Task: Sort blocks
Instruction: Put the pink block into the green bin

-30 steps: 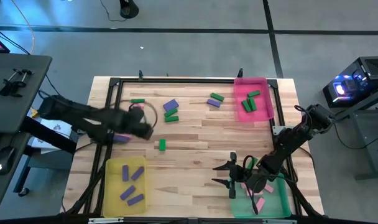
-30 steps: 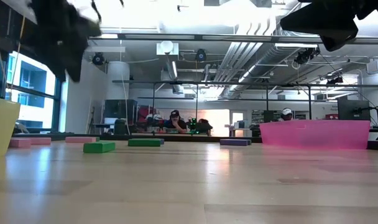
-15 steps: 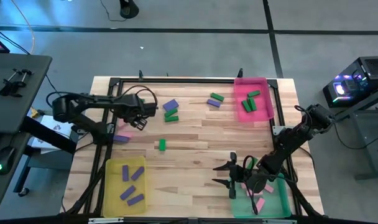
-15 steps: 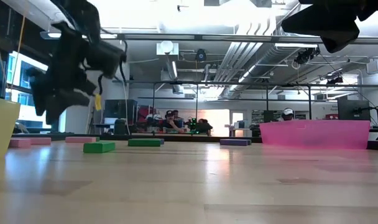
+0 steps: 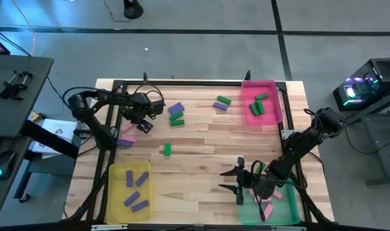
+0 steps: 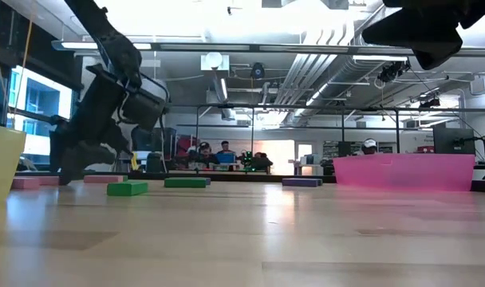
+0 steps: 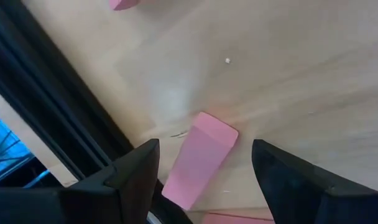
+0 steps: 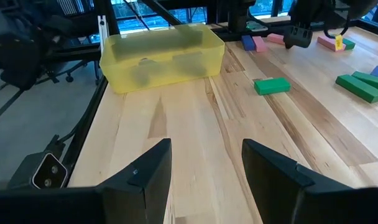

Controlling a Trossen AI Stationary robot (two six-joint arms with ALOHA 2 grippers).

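The left gripper [image 5: 145, 125] hangs low over the wooden table [image 5: 201, 138] near its left edge, jaws spread wide and holding nothing; in its wrist view a flat pink block [image 7: 200, 158] lies on the bare planks between the 2 fingers, close to the black frame rail [image 7: 58, 121] at the table's edge. The right gripper [image 5: 229, 179] waits at the near right, beside the green tray [image 5: 291, 212], its jaws parted and empty, with a wide stretch of open wood ahead of it.

The blocks are small smooth rectangular bars. A lone green block [image 5: 167, 149] sits mid-table; a purple block [image 5: 176, 108] and green bars lie just right of the left gripper, and another green-and-purple pair [image 5: 222, 102] lies near the far edge.

The trays are translucent plastic. The yellow tray [image 5: 111, 192] at the near left holds purple blocks, the pink tray [image 5: 275, 102] at the far right holds green blocks, and the green tray holds pink ones.
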